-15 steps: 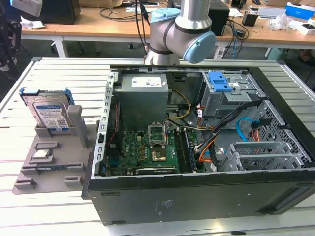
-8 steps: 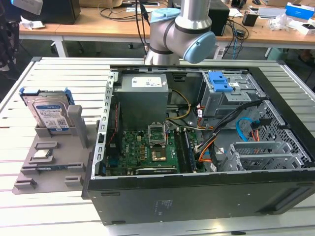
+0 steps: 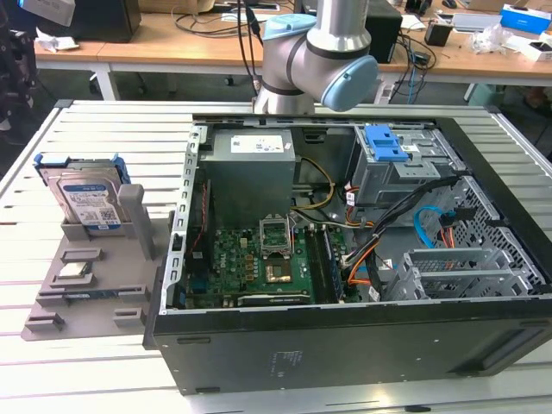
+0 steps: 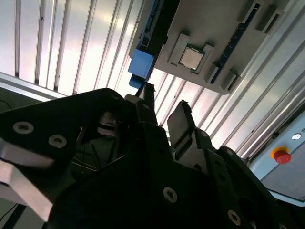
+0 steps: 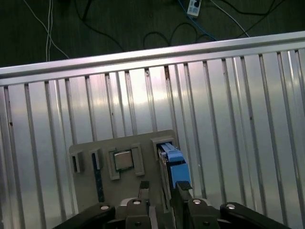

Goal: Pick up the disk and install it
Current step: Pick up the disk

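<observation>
Cluttered workbenches are lining the background in the exterior view, and a ribbed metal desk [image 3: 103,129] is carrying an open computer case [image 3: 345,345], with a grey holder [image 3: 95,285] just beside it on the exterior view's left. The disk [image 3: 86,194] is standing on edge in a slot of that holder, its blue carrier rail framing it, while a small square chip [image 3: 76,269] is lying flat in a recess nearby. Inside the case, a blue latch [image 3: 385,142] is sitting atop the grey drive bay [image 3: 405,177]. In the first wrist view the gripper [image 5: 163,190] is hovering over the holder with its fingers parted, holding nothing, near the disk's blue edge.
</observation>
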### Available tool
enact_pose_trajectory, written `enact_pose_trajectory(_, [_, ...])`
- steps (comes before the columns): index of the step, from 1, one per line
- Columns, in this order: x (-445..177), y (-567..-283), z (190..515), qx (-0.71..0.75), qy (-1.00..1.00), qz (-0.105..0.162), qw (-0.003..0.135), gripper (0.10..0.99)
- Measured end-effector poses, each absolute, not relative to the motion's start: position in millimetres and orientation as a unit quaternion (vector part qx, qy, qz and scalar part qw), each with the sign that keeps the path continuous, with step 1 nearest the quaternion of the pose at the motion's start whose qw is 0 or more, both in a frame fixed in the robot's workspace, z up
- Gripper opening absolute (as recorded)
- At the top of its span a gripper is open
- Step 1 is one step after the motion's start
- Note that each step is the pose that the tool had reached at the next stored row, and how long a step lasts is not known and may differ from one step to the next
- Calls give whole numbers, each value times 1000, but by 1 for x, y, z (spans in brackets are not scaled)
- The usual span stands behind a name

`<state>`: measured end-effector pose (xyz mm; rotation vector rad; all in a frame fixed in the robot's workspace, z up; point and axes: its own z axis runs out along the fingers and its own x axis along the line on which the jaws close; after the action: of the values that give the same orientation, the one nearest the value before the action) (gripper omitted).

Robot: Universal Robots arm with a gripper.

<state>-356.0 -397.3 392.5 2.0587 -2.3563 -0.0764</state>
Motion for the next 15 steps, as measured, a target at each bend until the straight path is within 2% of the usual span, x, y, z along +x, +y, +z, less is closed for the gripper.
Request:
enact_pose_trajectory(1, [-356, -397, 393, 658, -753, -24, 6, 416])
enact_pose_trajectory(2, [-356, -397, 393, 658, -752, -24, 6, 541])
enact_pose_trajectory(15, [-351, -377, 393, 658, -752, -24, 6, 541])
